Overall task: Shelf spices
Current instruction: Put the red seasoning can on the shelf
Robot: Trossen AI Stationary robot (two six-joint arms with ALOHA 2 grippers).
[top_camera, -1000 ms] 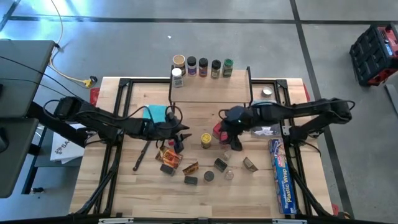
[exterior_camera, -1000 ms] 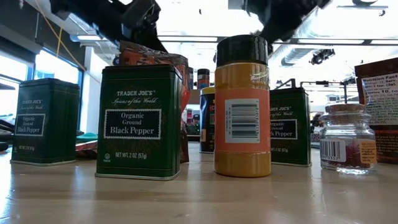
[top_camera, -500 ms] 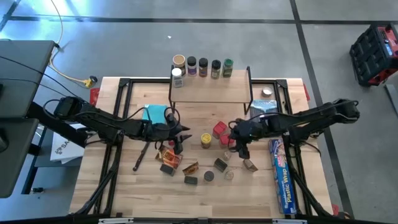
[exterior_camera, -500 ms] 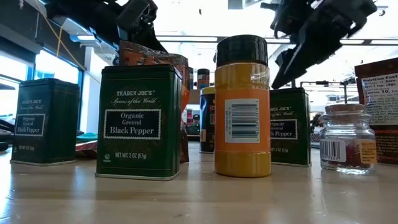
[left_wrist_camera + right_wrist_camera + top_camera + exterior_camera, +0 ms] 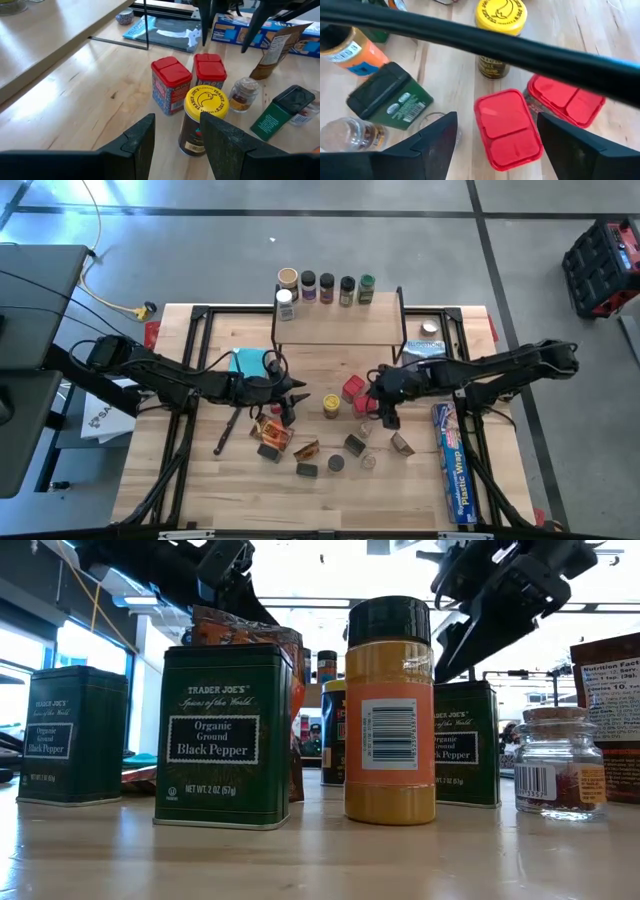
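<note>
**Right jaws poised over a red box**

The left gripper (image 5: 291,404) hovers mid-surface, jaws parted around nothing, facing the yellow-lidded jar (image 5: 205,120). The right gripper (image 5: 492,145) hangs with jaws spread wide just above one of two red boxes (image 5: 507,129), which stand touching, just in front of the shelf (image 5: 338,326). The box looks light, rigid and slick-sided; grip its flat long sides below the lid. Six jars already stand on the shelf; roughly ten containers are scattered on the surface (image 5: 220,480).
</note>
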